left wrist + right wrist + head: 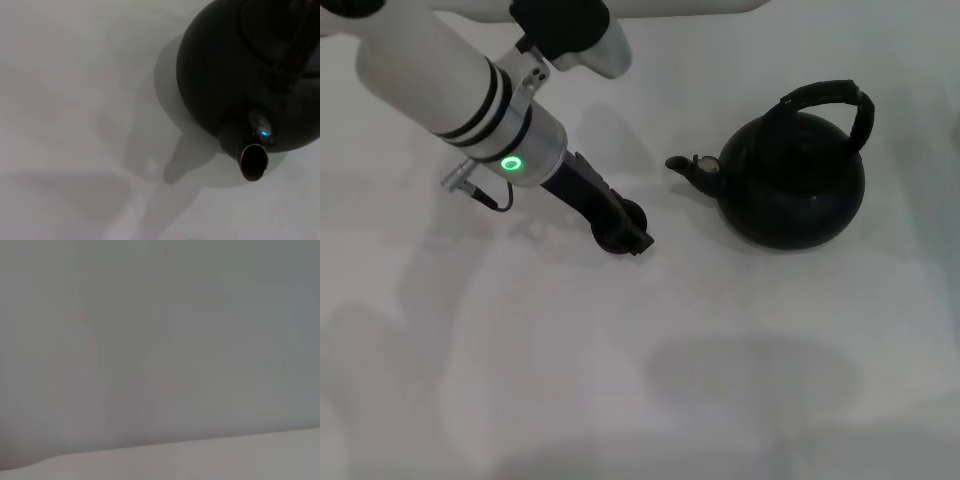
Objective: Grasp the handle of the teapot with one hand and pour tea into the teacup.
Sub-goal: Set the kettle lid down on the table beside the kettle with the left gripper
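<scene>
The left claw (625, 232) sits low at the teacup (632, 214), left of the teapot (792, 180) spout; its opening cannot be told. The right claw is unseen.

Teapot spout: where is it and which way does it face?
In the head view the spout juts from the teapot toward the robot's left, pointing at the left gripper on the white table.

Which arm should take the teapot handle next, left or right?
Left, probably. The left claw is already low over the table, just off the teapot spout; the handle is free. The right arm appears in no view.
</scene>
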{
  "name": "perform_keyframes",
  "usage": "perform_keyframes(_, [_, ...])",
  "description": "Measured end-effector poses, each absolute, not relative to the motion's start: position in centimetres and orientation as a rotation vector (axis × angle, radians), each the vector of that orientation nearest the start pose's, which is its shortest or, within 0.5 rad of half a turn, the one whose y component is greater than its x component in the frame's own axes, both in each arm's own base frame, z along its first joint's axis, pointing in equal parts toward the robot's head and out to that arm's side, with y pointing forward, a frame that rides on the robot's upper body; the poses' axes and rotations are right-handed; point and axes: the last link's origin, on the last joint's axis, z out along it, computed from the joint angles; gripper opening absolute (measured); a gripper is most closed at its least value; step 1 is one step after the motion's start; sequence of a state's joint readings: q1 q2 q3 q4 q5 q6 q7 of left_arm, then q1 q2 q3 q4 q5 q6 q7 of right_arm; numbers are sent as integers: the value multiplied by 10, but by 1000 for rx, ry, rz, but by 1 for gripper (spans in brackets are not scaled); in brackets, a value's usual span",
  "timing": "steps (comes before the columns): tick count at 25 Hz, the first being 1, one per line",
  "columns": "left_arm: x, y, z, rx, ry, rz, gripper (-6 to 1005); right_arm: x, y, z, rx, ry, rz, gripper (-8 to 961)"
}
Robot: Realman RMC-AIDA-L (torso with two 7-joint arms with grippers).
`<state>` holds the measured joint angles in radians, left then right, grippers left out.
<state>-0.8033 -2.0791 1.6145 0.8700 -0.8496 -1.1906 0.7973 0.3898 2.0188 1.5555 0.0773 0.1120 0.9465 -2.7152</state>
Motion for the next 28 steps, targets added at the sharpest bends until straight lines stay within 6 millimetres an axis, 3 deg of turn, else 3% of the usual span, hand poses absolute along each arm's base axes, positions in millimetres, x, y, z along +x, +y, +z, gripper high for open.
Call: perform_keyframes(28, [-169,366,-100,-2840,-729,437,700,403,313,16,-1534,857,532,826])
